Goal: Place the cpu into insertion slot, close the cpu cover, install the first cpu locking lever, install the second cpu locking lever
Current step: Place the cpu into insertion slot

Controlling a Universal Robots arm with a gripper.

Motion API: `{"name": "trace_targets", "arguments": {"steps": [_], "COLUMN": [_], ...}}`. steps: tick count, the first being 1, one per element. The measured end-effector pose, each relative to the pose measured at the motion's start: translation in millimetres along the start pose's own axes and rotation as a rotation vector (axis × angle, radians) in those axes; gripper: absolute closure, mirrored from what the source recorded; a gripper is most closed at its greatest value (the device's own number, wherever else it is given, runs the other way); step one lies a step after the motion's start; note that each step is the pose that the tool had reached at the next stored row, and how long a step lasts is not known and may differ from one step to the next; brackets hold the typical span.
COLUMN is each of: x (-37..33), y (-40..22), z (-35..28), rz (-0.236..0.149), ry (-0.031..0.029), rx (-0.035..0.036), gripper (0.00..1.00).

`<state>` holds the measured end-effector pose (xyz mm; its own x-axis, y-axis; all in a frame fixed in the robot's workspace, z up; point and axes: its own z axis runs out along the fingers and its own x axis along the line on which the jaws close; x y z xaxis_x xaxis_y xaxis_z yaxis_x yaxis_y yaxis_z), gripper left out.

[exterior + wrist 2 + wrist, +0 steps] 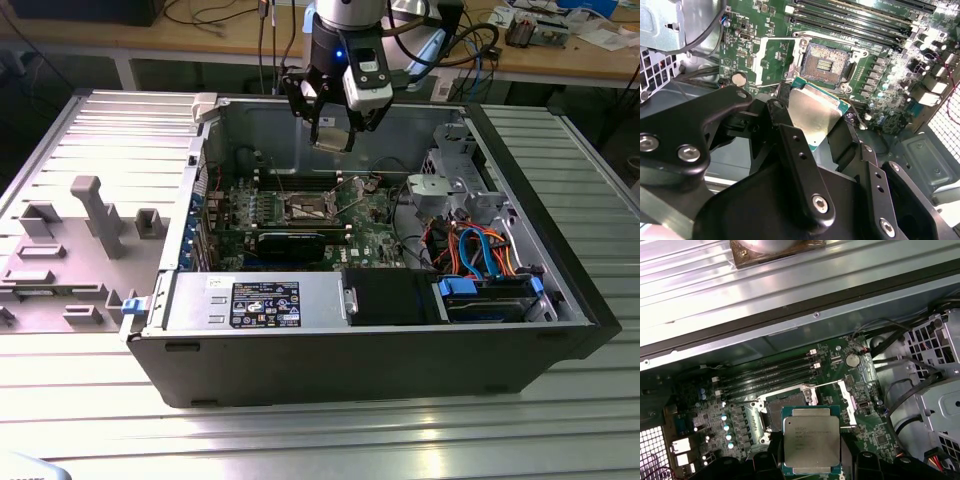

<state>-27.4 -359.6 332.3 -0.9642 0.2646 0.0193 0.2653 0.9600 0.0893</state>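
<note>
One open computer case of dark sheet metal lies on a ribbed metal table. Inside it, in the exterior view, a green circuit board carries the insertion slot, a dark square recess with a silvery rim and its contact field exposed. A long black ribbed card lies at six o'clock from the slot, and blue and orange cables bunch at about three o'clock. The gripper hangs at twelve o'clock from the slot, above the board. Its black fingers are clamped on opposite edges of the cpu, a flat square with a matte silver-grey top and a green border. The cpu cover, a thin silvery frame, stands swung open beside the slot.
</note>
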Motion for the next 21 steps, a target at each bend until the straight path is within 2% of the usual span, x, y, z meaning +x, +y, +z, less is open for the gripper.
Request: {"name": "trace_targets", "arguments": {"steps": [21], "x": [0.0], "y": [0.0], "z": [0.0], "rz": [0.036], "ry": [-0.0032], "rx": [-0.0007], "gripper": [0.45]}}
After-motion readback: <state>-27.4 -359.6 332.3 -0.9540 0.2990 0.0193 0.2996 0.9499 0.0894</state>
